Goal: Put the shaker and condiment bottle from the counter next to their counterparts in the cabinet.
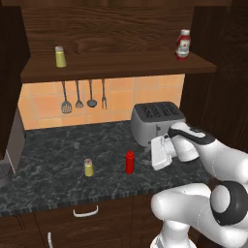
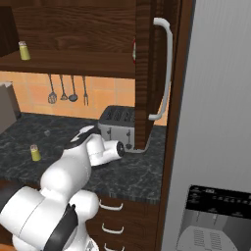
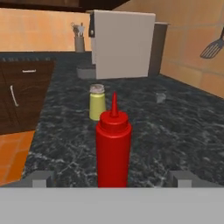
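The red condiment bottle (image 1: 130,162) stands upright on the dark speckled counter (image 1: 48,160), with the yellow-green shaker (image 1: 88,167) a short way to its left. My gripper (image 1: 154,157) hovers low just right of the bottle, open and clear of it. In the hand view the bottle (image 3: 113,148) rises close ahead, centred between the spread fingertips (image 3: 41,178), and the shaker (image 3: 97,103) stands behind it. On the cabinet shelf (image 1: 121,65) the counterparts stand apart: a matching shaker (image 1: 60,56) at the left and a white-labelled, white-capped red bottle (image 1: 182,45) at the right.
A grey toaster (image 1: 157,121) sits at the back of the counter, right behind my hand. Kitchen utensils (image 1: 82,97) hang on the tiled wall. The cabinet door (image 2: 147,73) stands open beside the fridge (image 2: 220,122). A pale boxy appliance (image 3: 122,43) stands at the counter's far end.
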Robot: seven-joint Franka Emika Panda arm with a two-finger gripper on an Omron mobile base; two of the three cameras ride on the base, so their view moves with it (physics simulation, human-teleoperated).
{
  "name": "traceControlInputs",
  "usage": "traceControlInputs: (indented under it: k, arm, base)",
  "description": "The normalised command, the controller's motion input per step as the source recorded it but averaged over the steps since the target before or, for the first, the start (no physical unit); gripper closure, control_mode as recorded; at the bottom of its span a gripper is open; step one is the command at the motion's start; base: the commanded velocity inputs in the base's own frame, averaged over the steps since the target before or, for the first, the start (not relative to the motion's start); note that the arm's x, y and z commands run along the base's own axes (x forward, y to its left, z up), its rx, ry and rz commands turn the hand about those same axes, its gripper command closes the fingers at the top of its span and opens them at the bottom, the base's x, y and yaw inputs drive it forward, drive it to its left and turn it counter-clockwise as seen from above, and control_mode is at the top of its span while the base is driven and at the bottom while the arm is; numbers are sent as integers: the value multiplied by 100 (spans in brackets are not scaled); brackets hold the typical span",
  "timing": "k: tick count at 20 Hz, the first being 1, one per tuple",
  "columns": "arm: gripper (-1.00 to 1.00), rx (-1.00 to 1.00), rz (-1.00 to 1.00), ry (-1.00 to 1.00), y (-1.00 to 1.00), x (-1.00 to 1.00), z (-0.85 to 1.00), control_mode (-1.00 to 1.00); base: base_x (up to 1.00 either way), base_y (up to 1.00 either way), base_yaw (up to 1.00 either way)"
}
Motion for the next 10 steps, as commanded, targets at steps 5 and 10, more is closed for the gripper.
traceControlInputs:
  k: [5, 10]
  arm:
    - [-100, 0, 0, 0, 42, 0, -4, -100]
    - [-100, 0, 0, 0, 37, 0, -7, -100]
  base:
    - [0, 0, 0]
    - [0, 0, 0]
